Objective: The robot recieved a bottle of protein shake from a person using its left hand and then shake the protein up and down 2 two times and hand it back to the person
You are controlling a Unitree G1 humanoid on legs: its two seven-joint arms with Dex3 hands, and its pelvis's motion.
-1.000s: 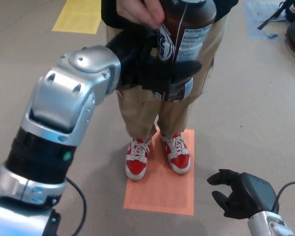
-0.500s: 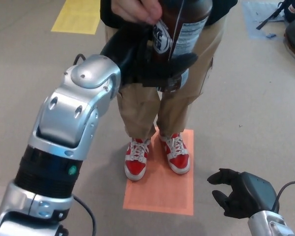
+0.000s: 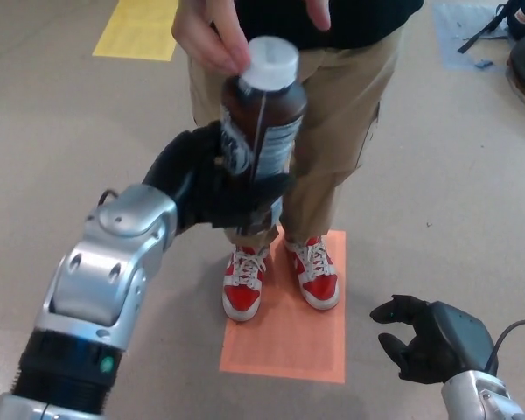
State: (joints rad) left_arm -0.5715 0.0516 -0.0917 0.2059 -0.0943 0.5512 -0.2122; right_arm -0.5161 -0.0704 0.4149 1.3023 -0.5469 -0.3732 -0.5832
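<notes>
Head view: we look down on a person [image 3: 332,114] in tan trousers and a dark top, standing with red and white shoes [image 3: 280,278] on an orange mat [image 3: 289,337] laid on the grey floor [image 3: 52,157]. A yellow mat [image 3: 140,28] lies at the top left.

Our left arm [image 3: 109,289], silver with a black band near the bottom, reaches up from the lower left. Its black left hand [image 3: 214,188] is wrapped round the lower half of the bottle [image 3: 261,131], fingers closed against its sides. The bottle is brown and dark inside, with a wide white cap and a white label of small print down its front. It stands nearly upright in front of the person's thighs, above the shoes. The person's hand [image 3: 208,35] touches the bottle at the cap's left edge; the other shows at the top edge, clear of it.

Our right hand [image 3: 424,337] sits low at the bottom right, fingers loosely curled and apart, holding nothing.

Against the picture from half a second ago, the bottle has come down: then its cap was cut off by the top edge, now the whole cap shows. The left arm has dropped with it, and its elbow casing sits lower. The right hand has barely moved.
</notes>
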